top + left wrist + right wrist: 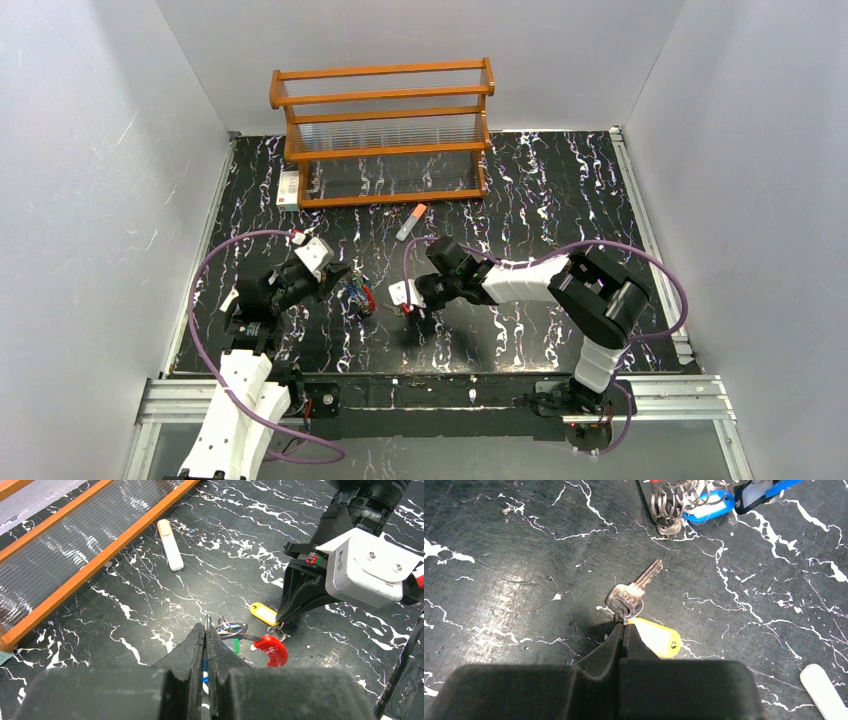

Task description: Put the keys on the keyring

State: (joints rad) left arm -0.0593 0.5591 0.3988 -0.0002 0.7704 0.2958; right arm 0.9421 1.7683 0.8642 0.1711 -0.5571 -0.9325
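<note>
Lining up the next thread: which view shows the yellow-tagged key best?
Right wrist: the yellow-tagged key lies whole and sharp, its ring in the right gripper. Left wrist shows mostly its tag; top external, hardly anything.

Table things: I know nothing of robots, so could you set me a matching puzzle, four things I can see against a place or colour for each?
Things:
1. wooden rack
2. grey stick
3. yellow-tagged key
4. keyring

Clues:
A. at the tips of the right claw
B. has a thick red section
C. at the far edge of the table
D. has an orange cap

Pairs: 1-C, 2-D, 3-A, 4-B
</note>
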